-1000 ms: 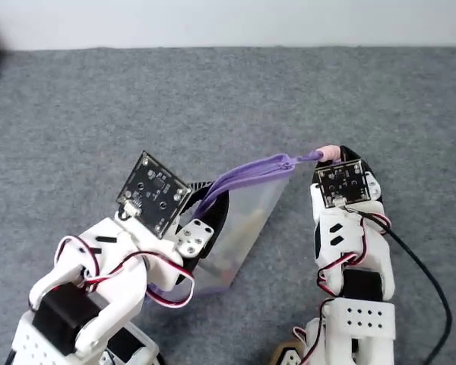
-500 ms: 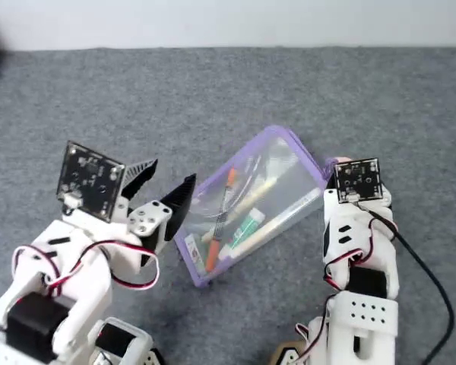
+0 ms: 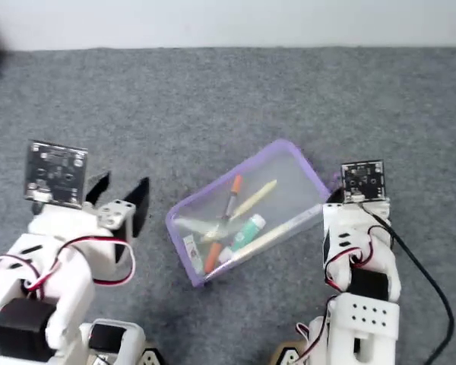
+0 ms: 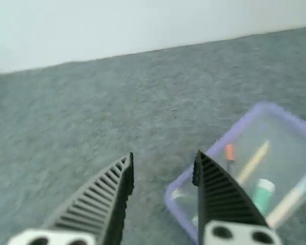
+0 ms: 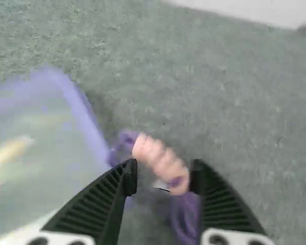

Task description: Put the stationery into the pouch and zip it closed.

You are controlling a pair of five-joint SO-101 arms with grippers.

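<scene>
Stationery: all of it (image 3: 229, 226) reads as inside the clear pouch (image 3: 289, 179), which lies flat on the counter (image 3: 213, 99) between your two arms
Zip: the purple edge looks run shut, with the pink pull tab (image 5: 150, 153) at the end by your right arm, so I'd call the task as good as done
Left gripper (image 3: 124, 182): jaws apart, empty, raised well clear of the pouch's other end, not touching
Right gripper (image 5: 162, 166): jaws apart, the pull tab lying between them, seemingly unpinched
What's left: check the zip sits fully home, then back your arms off
</scene>
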